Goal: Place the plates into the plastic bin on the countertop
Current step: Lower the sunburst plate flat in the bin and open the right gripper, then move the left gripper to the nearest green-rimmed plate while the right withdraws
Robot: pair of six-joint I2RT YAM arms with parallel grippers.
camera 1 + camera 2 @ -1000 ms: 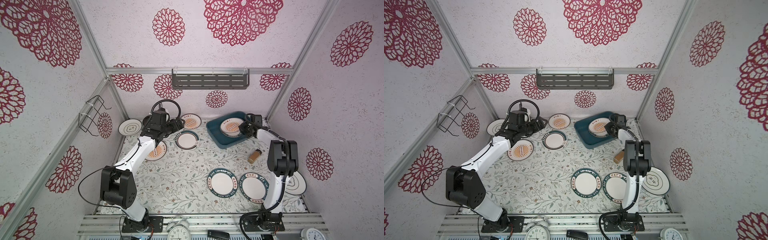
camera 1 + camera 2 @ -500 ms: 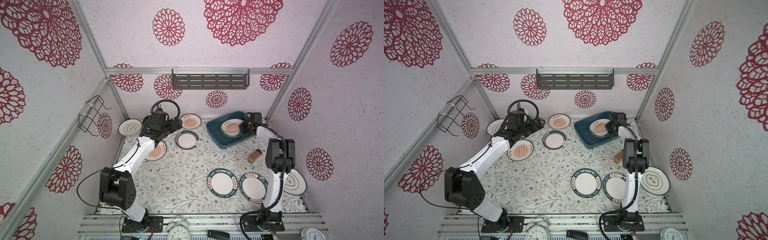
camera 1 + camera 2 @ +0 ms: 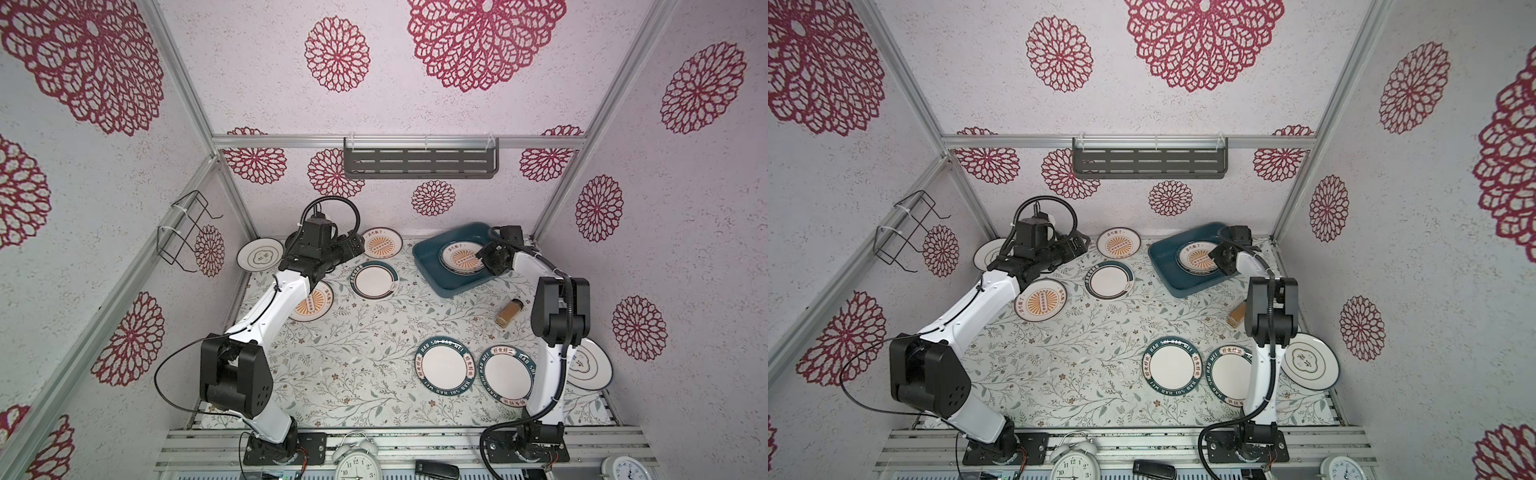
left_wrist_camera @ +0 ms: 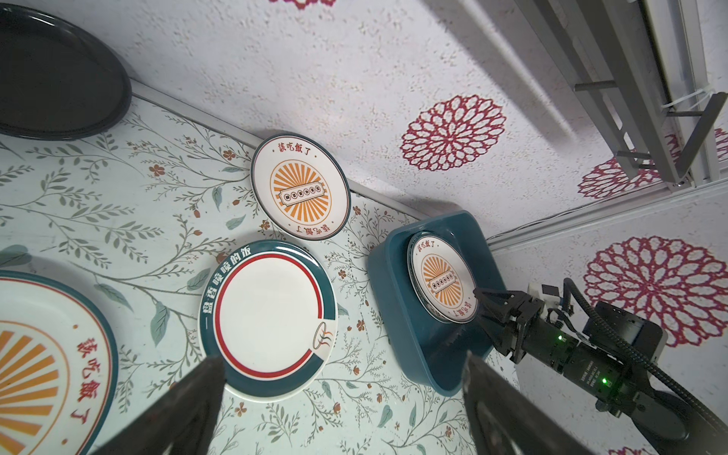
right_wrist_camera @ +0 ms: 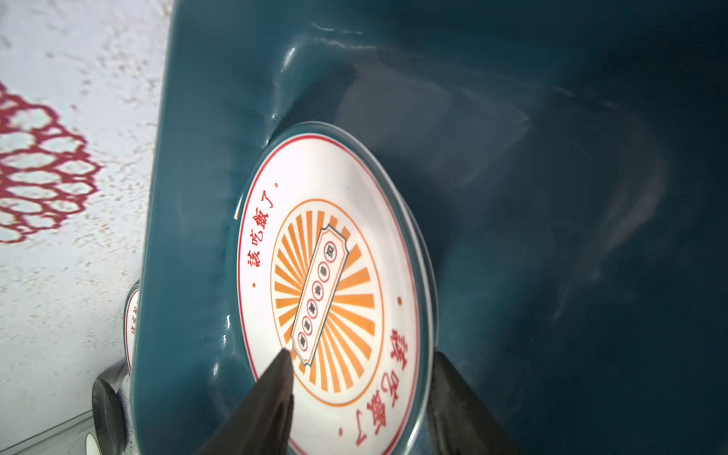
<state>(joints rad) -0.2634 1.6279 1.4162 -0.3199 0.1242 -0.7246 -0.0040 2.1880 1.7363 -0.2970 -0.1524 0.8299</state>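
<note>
the right claw [image 5: 361,354] is inside the bin [image 5: 551,197]. its jaws are apart, one over the face and one outside the rim of the sunburst plate [image 5: 327,275], and they grip nothing. this plate rests on another plate in the bin, near a corner. it is round, so no long axis matters. to the left of the bin, on the countertop [image 3: 353,345], the green-rim plate [image 4: 268,319] lies just ahead of the left claw [image 4: 342,358], whose jaws are wide and empty. this arm looks the nearer one for it.
</note>
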